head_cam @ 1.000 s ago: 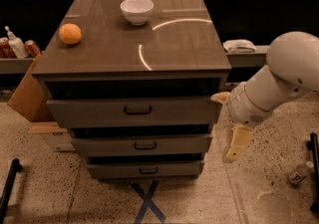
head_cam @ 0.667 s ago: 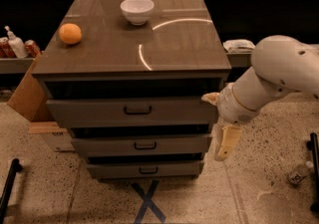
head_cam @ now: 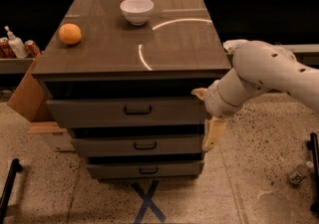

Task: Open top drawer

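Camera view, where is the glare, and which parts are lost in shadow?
In the camera view, two bright curved streaks of glare cross the cabinet top, near the white bowl; the gap above the top drawer is in deep shadow; the gripper, hanging beside the drawers' right ends, is evenly lit.

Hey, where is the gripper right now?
In the camera view the gripper hangs by the right end of the top drawer, well right of its handle.
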{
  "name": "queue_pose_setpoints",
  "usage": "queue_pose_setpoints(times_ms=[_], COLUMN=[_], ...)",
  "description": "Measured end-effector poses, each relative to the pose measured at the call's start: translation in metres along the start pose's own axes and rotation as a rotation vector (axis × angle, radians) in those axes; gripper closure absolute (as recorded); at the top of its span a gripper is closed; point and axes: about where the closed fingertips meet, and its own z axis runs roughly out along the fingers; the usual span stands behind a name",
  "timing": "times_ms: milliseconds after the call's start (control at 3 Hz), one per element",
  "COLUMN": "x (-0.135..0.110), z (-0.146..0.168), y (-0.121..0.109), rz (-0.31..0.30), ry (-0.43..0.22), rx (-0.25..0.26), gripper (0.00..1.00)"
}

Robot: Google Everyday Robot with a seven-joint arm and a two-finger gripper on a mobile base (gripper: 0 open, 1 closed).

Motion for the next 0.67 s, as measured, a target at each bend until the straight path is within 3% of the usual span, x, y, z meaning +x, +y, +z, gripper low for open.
queue_pose_setpoints(times_ms=[667], x=[0.0045], z=[0.0165], y=[-0.0139], rz=[-0.007], ry=[0.055], rx=[0.022], gripper=[0.00])
